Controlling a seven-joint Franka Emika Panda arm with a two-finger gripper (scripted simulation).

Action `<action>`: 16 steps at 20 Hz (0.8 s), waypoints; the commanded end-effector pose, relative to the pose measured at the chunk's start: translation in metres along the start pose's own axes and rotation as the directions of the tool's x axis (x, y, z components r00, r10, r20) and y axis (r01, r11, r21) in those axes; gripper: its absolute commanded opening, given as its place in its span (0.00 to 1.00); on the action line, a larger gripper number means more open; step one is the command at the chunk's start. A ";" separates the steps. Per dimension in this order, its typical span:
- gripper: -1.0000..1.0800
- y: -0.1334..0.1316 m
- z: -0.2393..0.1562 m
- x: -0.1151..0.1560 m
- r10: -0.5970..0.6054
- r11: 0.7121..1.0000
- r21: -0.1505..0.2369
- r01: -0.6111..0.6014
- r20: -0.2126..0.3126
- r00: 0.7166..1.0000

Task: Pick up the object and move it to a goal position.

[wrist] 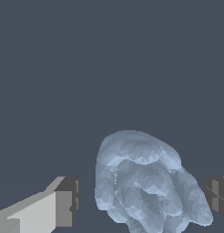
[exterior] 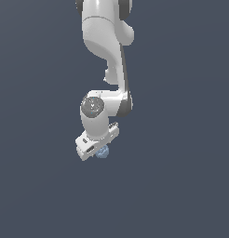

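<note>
I have the arm (exterior: 107,51) folded down over the flat grey tabletop (exterior: 181,186), wrist bent so the gripper (exterior: 98,149) points downward at a slant, toward roughly five o'clock in the exterior view. That tilt puts the fingers either side of the object (exterior: 103,152), the small bumpy grey-blue ball that peeks out just under the white hand.

From the wrist view I see the object (wrist: 145,182) sitting between the two fingers (wrist: 63,202), one dark pad on each flank. There is a visible strip of background between the ball and the left pad, so I judge the fingers are spread and not yet pinching it. The ball lies nearer one pad than the other, so it is not quite centred.

Whether it rests on the tabletop I cannot tell; nothing shows a shadow or contact.

My reading: I am straddling the ball for a grasp, and closing comes next, with lifting and carrying still ahead. No goal marker is visible.
</note>
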State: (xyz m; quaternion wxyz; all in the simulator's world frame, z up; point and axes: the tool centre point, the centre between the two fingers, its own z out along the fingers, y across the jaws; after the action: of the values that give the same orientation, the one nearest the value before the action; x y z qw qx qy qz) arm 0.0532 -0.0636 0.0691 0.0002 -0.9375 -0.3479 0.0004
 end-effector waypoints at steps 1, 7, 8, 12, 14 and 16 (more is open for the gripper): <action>0.96 0.000 0.009 0.000 -0.001 1.000 -0.001 0.001 -0.001 1.000; 0.00 0.001 0.012 0.001 -0.001 1.000 -0.001 0.001 -0.001 1.000; 0.00 0.001 0.012 0.001 -0.001 1.000 -0.001 0.001 -0.001 1.000; 0.00 0.001 0.012 0.001 -0.001 1.000 -0.001 0.001 -0.001 1.000; 0.00 0.001 0.012 0.001 -0.001 1.000 -0.001 0.001 -0.001 1.000; 0.00 0.001 0.012 0.001 -0.001 1.000 -0.001 0.001 -0.001 1.000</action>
State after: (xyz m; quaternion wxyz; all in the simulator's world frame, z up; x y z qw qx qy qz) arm 0.0545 -0.0640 0.0570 0.0000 -0.9374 -0.3483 0.0001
